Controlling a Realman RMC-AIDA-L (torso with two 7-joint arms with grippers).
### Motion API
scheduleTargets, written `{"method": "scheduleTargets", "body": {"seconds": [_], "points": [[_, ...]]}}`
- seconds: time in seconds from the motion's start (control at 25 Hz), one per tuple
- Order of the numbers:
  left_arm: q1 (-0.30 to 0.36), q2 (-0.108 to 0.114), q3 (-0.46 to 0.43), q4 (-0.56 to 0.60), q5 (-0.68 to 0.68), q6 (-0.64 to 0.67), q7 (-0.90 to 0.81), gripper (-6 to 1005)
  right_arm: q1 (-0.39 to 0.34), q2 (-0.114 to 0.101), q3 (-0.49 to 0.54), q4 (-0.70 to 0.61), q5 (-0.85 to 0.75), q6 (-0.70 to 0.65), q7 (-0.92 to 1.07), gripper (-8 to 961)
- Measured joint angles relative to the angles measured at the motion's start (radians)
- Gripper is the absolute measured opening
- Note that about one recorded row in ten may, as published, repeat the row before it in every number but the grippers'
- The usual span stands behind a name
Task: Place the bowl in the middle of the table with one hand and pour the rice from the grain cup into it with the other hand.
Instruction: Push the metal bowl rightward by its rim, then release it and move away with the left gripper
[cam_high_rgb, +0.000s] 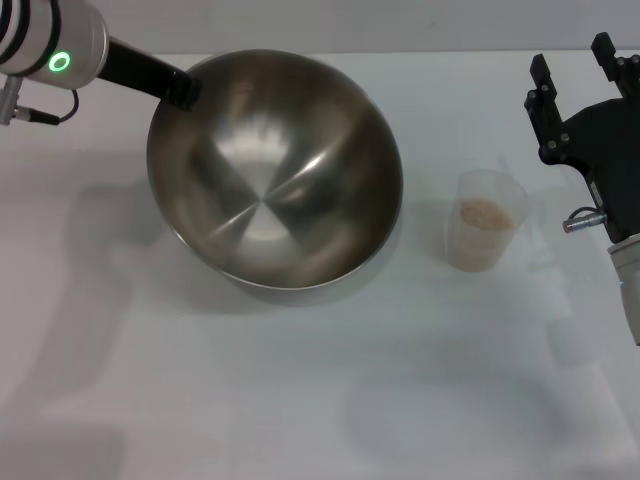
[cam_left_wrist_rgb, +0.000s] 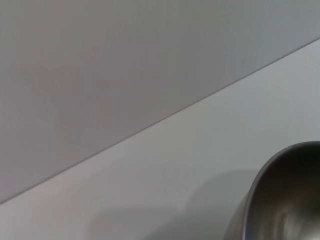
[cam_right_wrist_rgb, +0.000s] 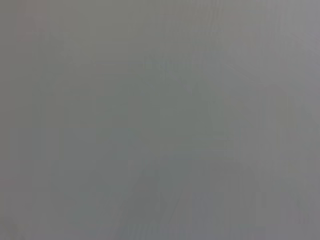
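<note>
The large steel bowl (cam_high_rgb: 275, 170) is left of the table's (cam_high_rgb: 300, 400) middle, tilted with its opening facing me. My left gripper (cam_high_rgb: 185, 88) is shut on its far left rim. Part of the bowl also shows in the left wrist view (cam_left_wrist_rgb: 287, 200). The clear grain cup (cam_high_rgb: 485, 235) stands upright to the right of the bowl, apart from it, with beige rice (cam_high_rgb: 483, 212) inside. My right gripper (cam_high_rgb: 572, 62) is open and empty, above and to the right of the cup, farther back. The right wrist view shows only plain grey.
The white tabletop stretches in front of the bowl and the cup. Its far edge meets a grey wall (cam_left_wrist_rgb: 125, 60) just behind the bowl. The right arm's black body (cam_high_rgb: 610, 150) hangs over the table's right edge.
</note>
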Motion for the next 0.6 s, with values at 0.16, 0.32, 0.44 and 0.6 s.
{"method": "scheduleTargets", "body": {"seconds": [0.16,0.32,0.44,0.6], "points": [[-0.002,-0.001,0.002,-0.014,-0.019,-0.014,0.012,40,0.000,0.000,0.000,0.000,0.000,0.000,0.000,568],[-0.002,-0.003,0.014,-0.004,-0.035,-0.005,0.024,40,0.000,0.001,0.000,0.000,0.000,0.000,0.000,567],[-0.002,-0.005,0.018,0.036,-0.040,0.023,0.025,41,0.001,0.001,0.000,0.000,0.000,0.000,0.000,567],[-0.003,-0.005,0.029,0.080,-0.061,0.058,0.039,41,0.004,0.001,0.000,0.000,0.000,0.000,0.000,567]]}}
